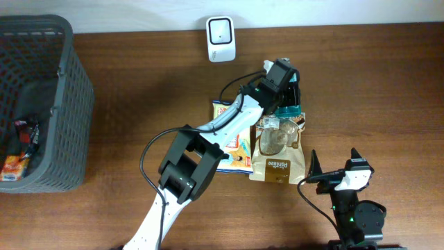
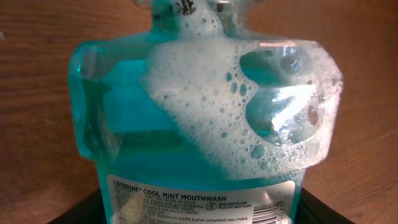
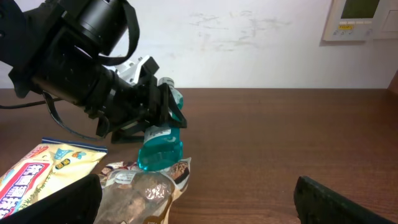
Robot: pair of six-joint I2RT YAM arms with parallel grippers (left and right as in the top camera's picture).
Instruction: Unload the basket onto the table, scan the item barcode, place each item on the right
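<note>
Left gripper is clamped on the mouthwash bottle, with the jaws part-way apart and the bottle body between them. Dark fingers show at both lower corners of the left wrist view.

In the overhead view the bottle sits right of the white scanner, further from the wall than the scanner and well apart from it. The right wrist view shows it tilted, cap up and teal base down. Can't tell if the base touches anything. Liquid is foamy at the neck end.

Label reads Listerine Cool Mint Mouthwash and faces the left wrist camera. The frame edge cuts off its lower part, so the barcode isn't readable.

Brown snack bag and yellow chip bag lie just past the bottle, further from the scanner.

Right gripper is wide open, holding nothing, beyond the brown bag from the scanner.

Grey basket is far left of the scanner, with a few packets inside.
</note>
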